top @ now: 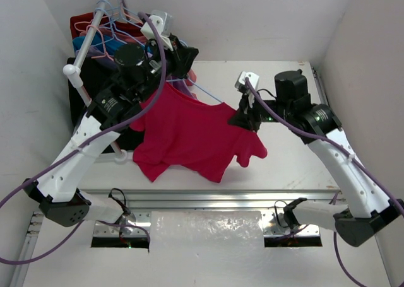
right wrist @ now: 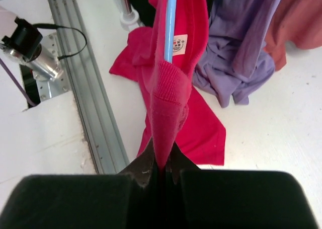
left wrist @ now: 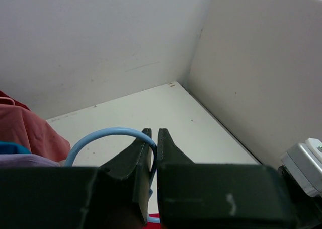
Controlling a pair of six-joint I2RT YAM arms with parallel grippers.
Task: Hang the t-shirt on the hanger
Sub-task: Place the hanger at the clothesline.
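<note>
The magenta-red t-shirt (top: 189, 132) hangs spread between my two arms above the table. The light-blue wire hanger (top: 208, 96) runs along its upper edge. My left gripper (top: 180, 58) is shut on the hanger's hooked top (left wrist: 108, 133) near the rack. My right gripper (top: 246, 118) is shut on the shirt's shoulder and holds it up. In the right wrist view the blue hanger wire (right wrist: 171, 22) goes into the neck opening beside the white label (right wrist: 179, 44).
A clothes rack (top: 95, 28) at the back left holds pink wire hangers (top: 117, 22) and dark, blue and red clothes. A purple shirt (right wrist: 241, 43) and a salmon-pink shirt (right wrist: 297, 22) hang behind. White walls (left wrist: 261, 63) close the back corner.
</note>
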